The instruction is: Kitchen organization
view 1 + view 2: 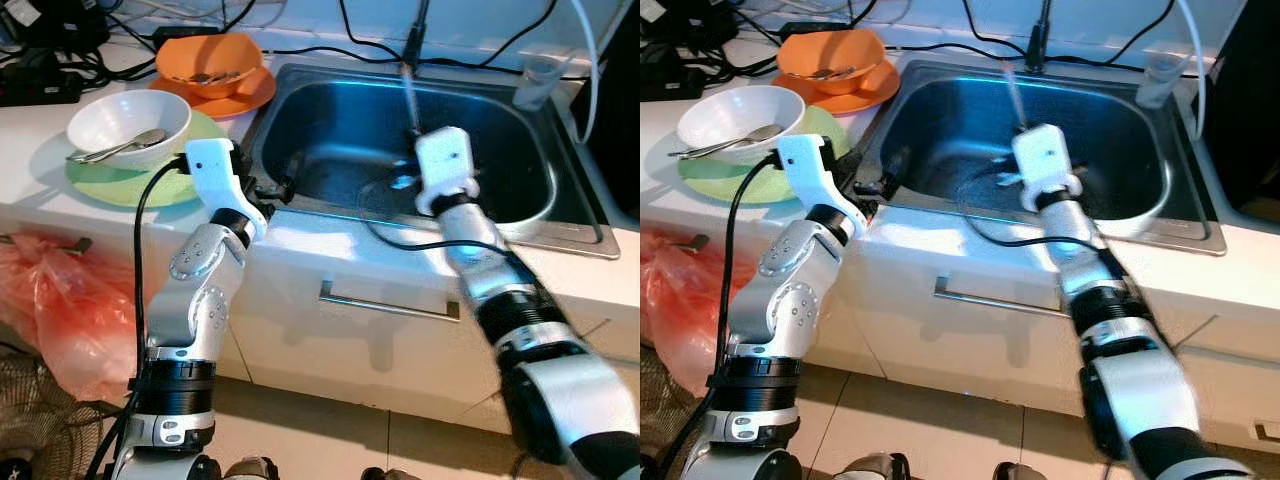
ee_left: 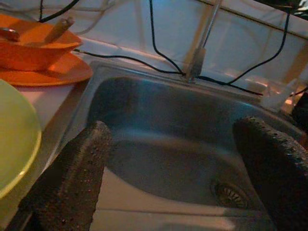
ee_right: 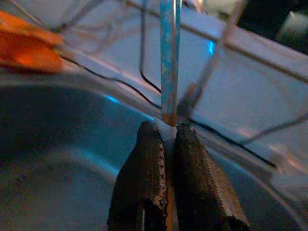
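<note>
Right claw [image 3: 166, 139] over the sink [image 1: 330, 120] pinches a thin blue stick [image 3: 169, 57] whose long axis runs toward 12 o'clock, while my left claw [image 2: 173, 163] hovers spread at the 9 o'clock rim.

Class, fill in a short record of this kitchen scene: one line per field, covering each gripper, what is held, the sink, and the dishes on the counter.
Right gripper: over the sink, fingers shut on a thin blue stick
Left gripper: fingers open, at the sink's front left edge, holding nothing
Sink: steel basin, drain visible
White bowl: on green plate, spoon inside
Orange bowl: on orange plate, behind the white bowl
Clear cup: sink's back right corner
</note>
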Robot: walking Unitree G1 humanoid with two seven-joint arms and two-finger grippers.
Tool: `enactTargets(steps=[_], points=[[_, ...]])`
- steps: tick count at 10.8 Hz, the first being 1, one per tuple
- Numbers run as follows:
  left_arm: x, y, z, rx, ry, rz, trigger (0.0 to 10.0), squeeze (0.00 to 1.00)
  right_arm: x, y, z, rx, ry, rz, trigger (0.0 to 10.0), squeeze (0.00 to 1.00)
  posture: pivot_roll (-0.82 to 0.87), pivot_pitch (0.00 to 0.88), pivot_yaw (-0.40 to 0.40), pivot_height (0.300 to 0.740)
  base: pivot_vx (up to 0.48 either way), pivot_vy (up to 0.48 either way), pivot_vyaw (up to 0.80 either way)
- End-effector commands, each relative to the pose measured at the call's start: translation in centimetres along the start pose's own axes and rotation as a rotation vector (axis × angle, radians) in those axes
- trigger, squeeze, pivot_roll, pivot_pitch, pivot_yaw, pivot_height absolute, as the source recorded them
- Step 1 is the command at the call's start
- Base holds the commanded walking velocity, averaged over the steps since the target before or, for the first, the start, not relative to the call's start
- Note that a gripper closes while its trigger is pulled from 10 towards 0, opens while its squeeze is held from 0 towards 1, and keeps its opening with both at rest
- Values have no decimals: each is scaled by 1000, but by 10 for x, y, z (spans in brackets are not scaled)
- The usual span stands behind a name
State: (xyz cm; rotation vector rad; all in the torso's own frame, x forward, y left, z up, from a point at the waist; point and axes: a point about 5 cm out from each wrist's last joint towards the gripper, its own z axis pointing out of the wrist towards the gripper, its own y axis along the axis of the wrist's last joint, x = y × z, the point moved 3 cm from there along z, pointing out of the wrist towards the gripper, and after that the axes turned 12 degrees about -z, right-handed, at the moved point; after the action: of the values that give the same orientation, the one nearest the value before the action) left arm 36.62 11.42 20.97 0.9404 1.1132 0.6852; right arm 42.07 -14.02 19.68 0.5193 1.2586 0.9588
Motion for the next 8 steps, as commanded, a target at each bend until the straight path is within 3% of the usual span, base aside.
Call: enactTargets(steps=[1,2,3,4,5,6,7,8], points=[[1,2,-2,-8,11,16,10000,1000,-11,-5,2,39,-33,3,1098,0,118,104,13,740,0,0,0],[2,2,-2,-7,17,24,10000,1000,-16,-13,0,75,-49,5,10000,0,117,105,14,740,0,0,0],[3,2,-2,-4,22,31,10000,737,-21,-23,-3,122,-63,-4,10000,0,117,105,14,740,0,0,0],[3,2,-2,-3,22,31,10000,0,-22,-26,-4,135,-69,-8,10000,0,117,105,14,740,0,0,0],[3,1,-1,-1,20,30,10000,0,-22,-29,-5,151,-69,-10,10000,0,117,105,14,740,0,0,0],[2,0,-1,2,20,30,10000,0,-20,-30,-6,154,-65,0,10000,667,113,106,14,740,0,0,0],[1,-1,-1,3,19,26,10000,0,-19,-31,-6,163,-66,5,10000,1000,113,106,14,740,0,0,0],[1,-1,-1,3,19,26,10000,0,-19,-32,-7,167,-67,9,10000,1000,114,105,14,740,0,0,0]])
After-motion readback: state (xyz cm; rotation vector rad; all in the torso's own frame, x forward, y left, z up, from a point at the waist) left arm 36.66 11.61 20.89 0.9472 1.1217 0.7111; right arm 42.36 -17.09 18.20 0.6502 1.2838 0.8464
